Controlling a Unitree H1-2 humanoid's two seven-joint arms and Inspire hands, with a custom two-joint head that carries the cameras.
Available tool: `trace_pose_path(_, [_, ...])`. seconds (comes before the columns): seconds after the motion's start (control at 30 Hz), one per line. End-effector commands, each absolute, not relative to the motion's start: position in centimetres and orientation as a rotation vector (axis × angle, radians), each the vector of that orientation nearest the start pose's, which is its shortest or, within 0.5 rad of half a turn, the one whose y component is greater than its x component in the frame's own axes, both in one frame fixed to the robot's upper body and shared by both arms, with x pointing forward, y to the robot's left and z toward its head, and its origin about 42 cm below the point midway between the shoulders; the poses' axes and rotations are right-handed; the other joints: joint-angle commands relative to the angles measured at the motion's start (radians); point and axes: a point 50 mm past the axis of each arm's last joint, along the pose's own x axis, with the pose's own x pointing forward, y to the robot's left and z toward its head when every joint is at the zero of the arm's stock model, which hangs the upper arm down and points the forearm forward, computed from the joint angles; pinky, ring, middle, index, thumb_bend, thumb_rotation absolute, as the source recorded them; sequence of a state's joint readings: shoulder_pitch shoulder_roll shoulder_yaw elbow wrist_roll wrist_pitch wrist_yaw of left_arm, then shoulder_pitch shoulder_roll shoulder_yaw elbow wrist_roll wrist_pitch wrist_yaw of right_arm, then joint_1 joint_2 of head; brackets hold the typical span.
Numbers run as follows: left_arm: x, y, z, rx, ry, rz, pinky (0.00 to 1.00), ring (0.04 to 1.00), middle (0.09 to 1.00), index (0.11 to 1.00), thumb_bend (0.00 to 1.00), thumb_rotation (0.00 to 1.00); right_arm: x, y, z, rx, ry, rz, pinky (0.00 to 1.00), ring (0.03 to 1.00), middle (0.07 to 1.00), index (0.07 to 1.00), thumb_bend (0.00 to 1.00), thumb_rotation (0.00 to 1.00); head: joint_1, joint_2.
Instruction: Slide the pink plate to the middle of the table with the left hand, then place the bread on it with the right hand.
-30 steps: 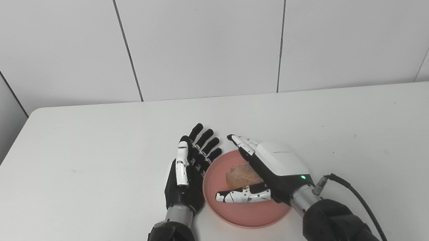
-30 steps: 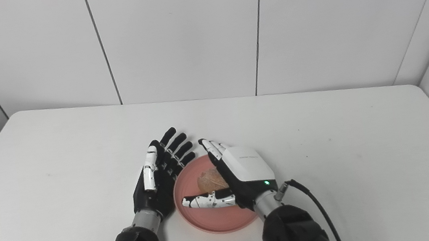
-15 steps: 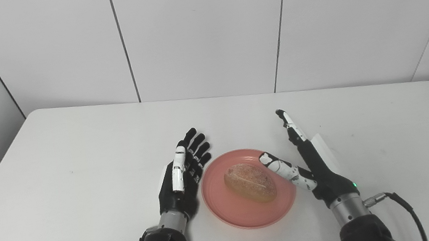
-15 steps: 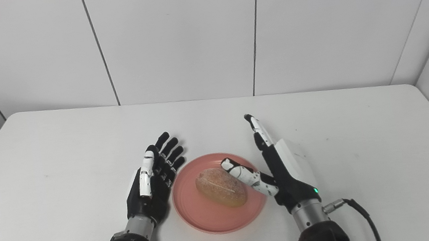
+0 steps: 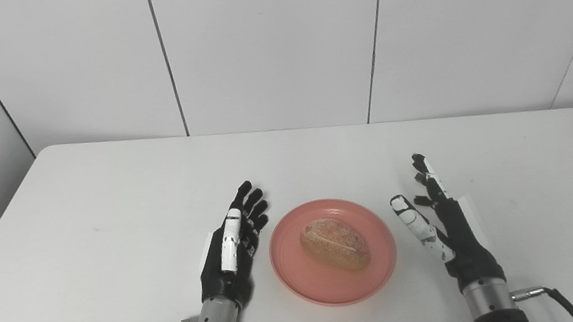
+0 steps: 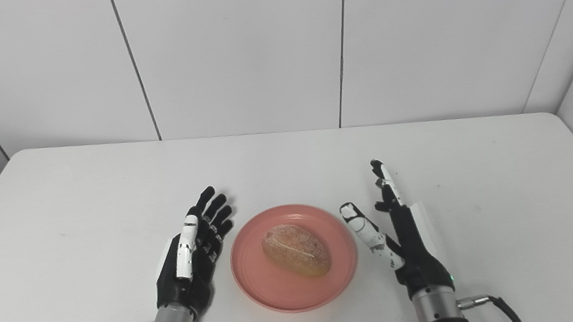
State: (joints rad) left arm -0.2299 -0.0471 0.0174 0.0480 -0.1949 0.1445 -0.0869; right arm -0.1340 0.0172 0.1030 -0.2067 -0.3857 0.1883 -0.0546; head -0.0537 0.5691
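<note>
A pink plate (image 5: 376, 269) sits near the front middle of the white table (image 5: 101, 211), and a brown bread roll (image 5: 335, 244) lies on it. My left hand (image 5: 231, 249) stands edge-up just left of the plate, open, fingers straight and apart from the rim. To the right of the plate my right hand (image 5: 446, 222) is also open and holds nothing, a small gap away from the rim. The same layout shows in the right eye view: bread roll (image 6: 295, 250), left hand (image 6: 192, 252), right hand (image 6: 396, 230).
White wall panels (image 5: 268, 38) rise behind the table's far edge. A cable (image 5: 554, 297) trails from my right wrist at the bottom right.
My right hand let go of the bread on the plate, opened, and drew back to the right. My left hand slid back slightly toward me and away from the plate.
</note>
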Motion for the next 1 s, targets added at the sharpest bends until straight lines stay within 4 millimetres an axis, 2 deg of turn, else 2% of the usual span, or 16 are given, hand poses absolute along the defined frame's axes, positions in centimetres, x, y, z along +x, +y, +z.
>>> trace_pose_path(0.0, [34.6,17.6,13.4,-0.216,-0.003,-0.159,0.96,0.941,0.939,0.918,0.37,0.98,31.3,-17.1,18.6,-0.296,-0.238,-0.038,0.87,0.947,0.960,0.958,0.56,1.00,0.003,0.001])
trace_pose_path(0.13, [34.2,18.0,13.0,-0.193,-0.003,-0.157,0.97,0.948,0.945,0.921,0.38,0.96,31.1,-16.8,17.5,-0.218,-0.211,-0.038,0.91,0.952,0.964,0.959,0.52,1.00,0.007,-0.002])
trace_pose_path(0.27, [33.8,18.5,12.5,-0.172,0.006,-0.153,0.98,0.952,0.949,0.927,0.36,0.95,31.2,-16.6,16.4,-0.147,-0.205,-0.029,0.92,0.939,0.951,0.953,0.41,1.00,0.007,-0.004])
trace_pose_path(0.3, [33.7,18.6,12.3,-0.173,0.010,-0.149,0.98,0.949,0.947,0.926,0.36,0.93,31.3,-16.6,16.1,-0.123,-0.207,-0.027,0.90,0.923,0.937,0.938,0.34,1.00,0.006,-0.004])
trace_pose_path(0.43, [33.8,18.9,11.9,-0.171,0.015,-0.144,0.97,0.947,0.945,0.926,0.35,0.92,31.6,-16.4,15.2,-0.088,-0.209,-0.025,0.88,0.900,0.914,0.916,0.26,1.00,0.001,-0.008])
trace_pose_path(0.6, [34.1,19.0,11.6,-0.158,0.007,-0.154,0.98,0.947,0.946,0.928,0.35,0.94,31.8,-16.3,14.4,-0.068,-0.208,-0.032,0.86,0.885,0.901,0.902,0.22,1.00,-0.003,-0.009])
trace_pose_path(0.97, [34.5,18.9,10.9,-0.146,0.007,-0.141,0.94,0.922,0.927,0.911,0.34,0.94,32.0,-16.8,13.7,-0.038,-0.194,-0.043,0.88,0.897,0.908,0.910,0.22,1.00,-0.002,-0.016])
